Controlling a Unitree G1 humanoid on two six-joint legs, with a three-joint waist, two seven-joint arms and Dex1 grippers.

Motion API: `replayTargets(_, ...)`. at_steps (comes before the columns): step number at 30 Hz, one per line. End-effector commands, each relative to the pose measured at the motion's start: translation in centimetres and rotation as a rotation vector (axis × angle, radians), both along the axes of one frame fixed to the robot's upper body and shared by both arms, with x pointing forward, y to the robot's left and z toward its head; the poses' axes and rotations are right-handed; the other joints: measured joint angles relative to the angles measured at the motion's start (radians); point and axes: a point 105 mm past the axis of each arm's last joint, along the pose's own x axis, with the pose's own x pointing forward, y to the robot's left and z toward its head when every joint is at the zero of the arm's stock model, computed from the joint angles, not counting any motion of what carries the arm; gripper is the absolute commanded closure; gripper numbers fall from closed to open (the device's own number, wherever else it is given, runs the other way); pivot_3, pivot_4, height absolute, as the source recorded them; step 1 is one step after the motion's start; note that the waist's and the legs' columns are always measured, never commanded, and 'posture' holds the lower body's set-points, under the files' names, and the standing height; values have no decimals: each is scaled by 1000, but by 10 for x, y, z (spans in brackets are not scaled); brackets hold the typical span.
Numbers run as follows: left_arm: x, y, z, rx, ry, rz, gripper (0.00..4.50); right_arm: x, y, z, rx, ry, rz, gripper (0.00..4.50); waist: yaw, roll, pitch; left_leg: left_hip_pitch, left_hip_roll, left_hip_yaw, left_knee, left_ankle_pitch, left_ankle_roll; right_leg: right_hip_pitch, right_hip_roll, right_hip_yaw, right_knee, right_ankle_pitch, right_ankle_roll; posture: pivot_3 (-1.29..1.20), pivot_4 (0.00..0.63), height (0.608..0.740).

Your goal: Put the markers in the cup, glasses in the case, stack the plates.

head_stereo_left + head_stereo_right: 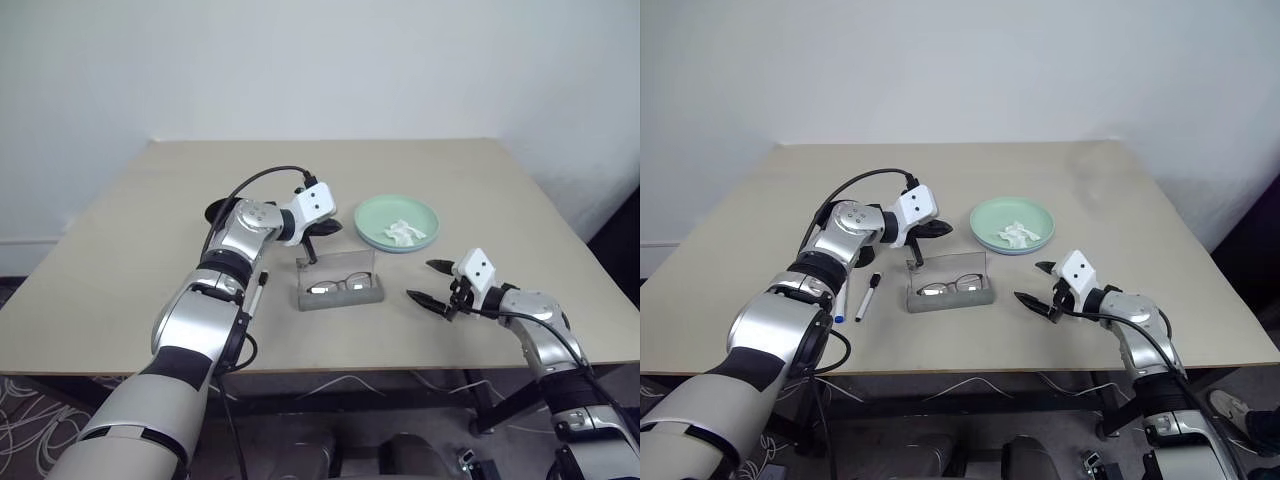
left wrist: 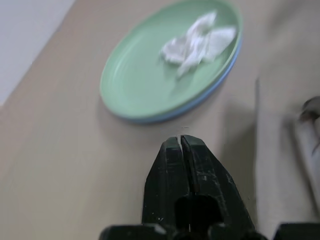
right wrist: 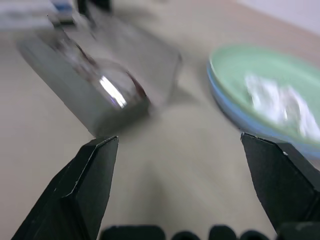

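Glasses (image 1: 950,288) in open grey case (image 1: 948,297), green plate (image 1: 1012,222) stacked on blue, marker (image 1: 868,297) on table

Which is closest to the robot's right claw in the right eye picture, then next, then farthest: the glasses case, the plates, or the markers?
From the right claw:
1. The glasses case, just to its left, lid open, glasses inside.
2. The plates, farther back, green stacked on blue, tissue on top.
3. The markers, beyond the case, by the left arm.
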Motion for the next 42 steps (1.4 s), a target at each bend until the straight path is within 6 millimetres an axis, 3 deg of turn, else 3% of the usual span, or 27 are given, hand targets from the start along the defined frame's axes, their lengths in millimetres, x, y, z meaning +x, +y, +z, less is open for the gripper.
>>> replayTargets(1, 3, -1, 3, 38, -32, -1, 4491, -2, -2, 33, 43, -87, 18, 242, 0, 0, 0, 0, 0, 0, 0, 0, 0, 0, 0, 0, 0, 0, 0, 0, 0, 736)
replayTargets(9, -14, 3, -26, 111, 84, -73, 4491, -2, -1, 42, 40, -108, 12, 242, 0, 0, 0, -3, 0, 0, 2, 0, 1, -2, -1, -1, 0, 0, 1, 0, 0, 736)
replayTargets(23, -45, 11, -27, -58, 286, -222, 4491, -1, 7, 44, 54, -110, 15, 242, 0, 0, -1, -4, 0, 0, 3, 0, 1, -3, -1, -2, 0, 0, 1, 0, 0, 736)
replayTargets(27, -56, 11, -36, -100, 323, -203, 4491, 0, 12, 41, 54, -96, 26, 242, 0, 0, -1, -4, 0, 0, 2, 0, 1, -3, -1, -1, 0, 0, 1, 0, 0, 736)
replayTargets(34, -52, 15, -32, -197, 225, 16, 4491, -1, 19, 37, 53, -83, 54, 242, 0, 1, -1, -3, 0, 0, 3, 0, 1, -3, 0, 0, 0, 1, 0, 0, 0, 736)
replayTargets(38, -41, 35, -20, -257, 83, 296, 4491, -1, 22, 34, 52, -78, 68, 242, 0, 1, -1, 0, 0, 0, 3, 0, 1, -1, 0, 1, 1, 1, 0, 0, 0, 736)
replayTargets(42, -52, 53, -25, -275, 63, 498, 4491, 1, 23, 31, 49, -69, 82, 242, -1, 1, -1, 3, 0, 0, 1, -1, 1, 1, 0, 2, 1, 1, 0, 0, 0, 736)
